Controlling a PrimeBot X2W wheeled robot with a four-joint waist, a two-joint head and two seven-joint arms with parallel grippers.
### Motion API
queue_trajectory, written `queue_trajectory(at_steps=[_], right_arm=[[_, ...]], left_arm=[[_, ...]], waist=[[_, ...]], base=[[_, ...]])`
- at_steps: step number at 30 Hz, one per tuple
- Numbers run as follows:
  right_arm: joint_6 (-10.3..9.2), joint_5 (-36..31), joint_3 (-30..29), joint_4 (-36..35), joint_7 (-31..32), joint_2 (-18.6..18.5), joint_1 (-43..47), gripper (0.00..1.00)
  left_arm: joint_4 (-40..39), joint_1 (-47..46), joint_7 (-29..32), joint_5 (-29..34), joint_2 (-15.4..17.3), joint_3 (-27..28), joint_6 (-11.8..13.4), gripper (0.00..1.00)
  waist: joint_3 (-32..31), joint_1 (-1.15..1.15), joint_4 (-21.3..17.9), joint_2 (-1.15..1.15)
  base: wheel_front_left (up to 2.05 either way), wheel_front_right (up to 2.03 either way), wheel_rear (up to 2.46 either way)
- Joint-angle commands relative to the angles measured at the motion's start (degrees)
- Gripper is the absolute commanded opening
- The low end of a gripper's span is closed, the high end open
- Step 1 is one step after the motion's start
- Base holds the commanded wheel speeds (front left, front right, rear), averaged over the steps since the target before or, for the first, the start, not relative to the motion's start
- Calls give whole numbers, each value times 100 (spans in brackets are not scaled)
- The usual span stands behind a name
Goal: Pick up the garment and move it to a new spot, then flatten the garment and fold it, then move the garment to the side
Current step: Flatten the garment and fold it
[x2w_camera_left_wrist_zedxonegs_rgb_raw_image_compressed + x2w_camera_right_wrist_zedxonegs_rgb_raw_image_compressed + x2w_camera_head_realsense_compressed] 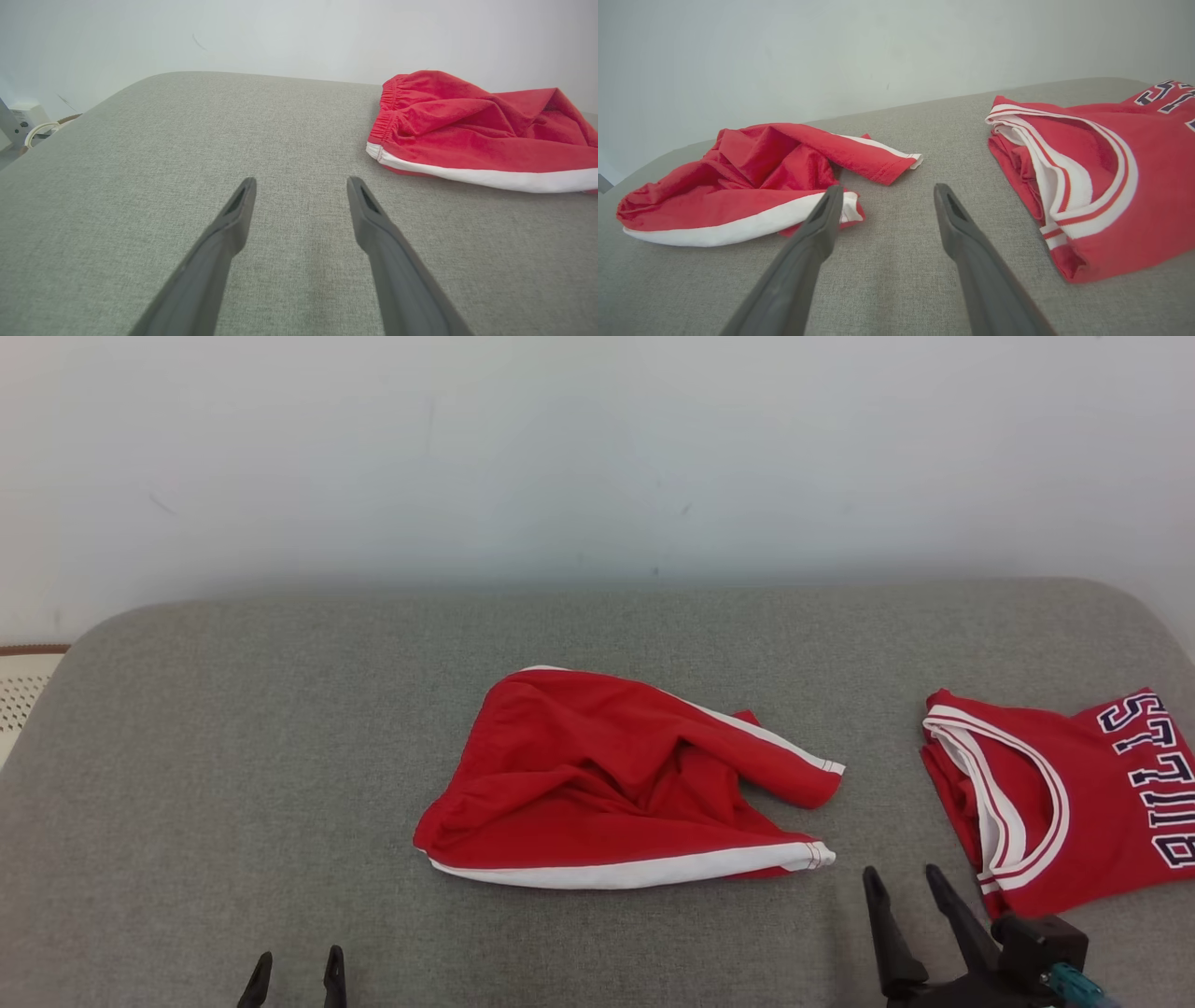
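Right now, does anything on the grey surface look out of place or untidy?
Yes: the red shorts lie crumpled in the middle of the grey cushion, bunched with deep folds, not flat. The red jersey at the right edge lies folded and neat.

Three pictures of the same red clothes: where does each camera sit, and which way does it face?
Head view: on the robot's head, looking down at red shorts and red jersey on the grey cushion; left gripper and right gripper, open, at the bottom.
Left wrist view: on the left wrist, looking along its own two fingers; shorts at right.
Right wrist view: on the right wrist, along its own fingers; shorts left, jersey right.
Shared: all see the shorts; head and right wrist, the jersey.
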Motion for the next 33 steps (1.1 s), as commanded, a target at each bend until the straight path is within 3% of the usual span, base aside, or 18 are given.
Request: queue_trajectory(at_steps=[1, 25, 27, 33], right_arm=[[-3, 54, 63, 27, 1, 7, -74, 100], [-3, 568, 764, 425, 1, -37, -727, 100], [-3, 588, 797, 427, 1, -60, -768, 93], [-3, 655, 883, 352, 1, -128, -757, 97]], left_arm=[[-12, -55, -22, -25, 4, -2, 7, 100], [21, -578, -22, -157, 4, -369, -4, 100], [11, -583, -21, -164, 4, -382, 4, 100], [-28, -628, -22, -194, 5, -412, 26, 100]], waist=[[34, 0, 7, 0], [798, 0, 307, 0], [822, 0, 316, 0], [847, 0, 312, 0]], base=[[0, 0, 0], [0, 0, 0], [0, 0, 0], [0, 0, 0]])
